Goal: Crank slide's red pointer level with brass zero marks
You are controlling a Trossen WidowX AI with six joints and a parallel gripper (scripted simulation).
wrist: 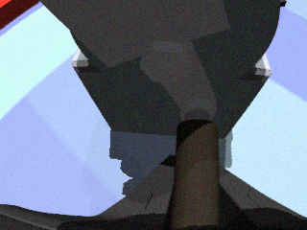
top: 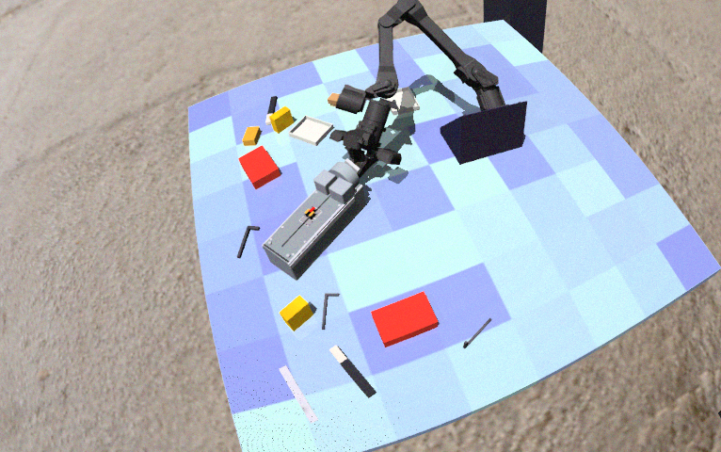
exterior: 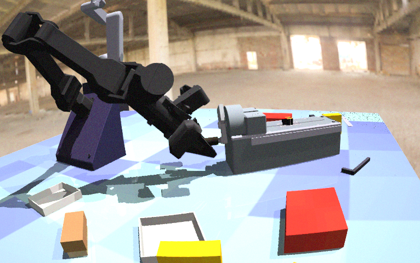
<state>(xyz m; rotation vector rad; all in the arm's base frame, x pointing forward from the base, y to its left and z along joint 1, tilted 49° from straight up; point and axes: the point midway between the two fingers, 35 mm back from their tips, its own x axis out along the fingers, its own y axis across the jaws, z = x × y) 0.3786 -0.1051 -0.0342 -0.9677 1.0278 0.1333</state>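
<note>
The grey machine [top: 290, 231] [exterior: 284, 149] stands on the table, its crank end towards the arm. The crank arm [exterior: 222, 128] [wrist: 184, 83] hangs down from the round housing, with the brown handle [exterior: 213, 140] [wrist: 197, 168] at its lower end. My gripper [exterior: 213, 146] [wrist: 187, 164] is shut on the handle; the near finger hides part of it in the exterior view. The small red pointer [top: 312, 209] is on the machine's top beside yellow-black marks. It looks very near them, slightly towards the crank end, but too small to tell whether it is exactly level.
A red block [top: 258, 166] [exterior: 315, 211] and a white tray [top: 311, 129] [exterior: 143, 239] lie beside the machine. A black hex key [top: 246, 241] [exterior: 356, 166] lies on its far side in the top view. A yellow block [top: 296, 312] and another red block [top: 404, 316] lie beyond its far end.
</note>
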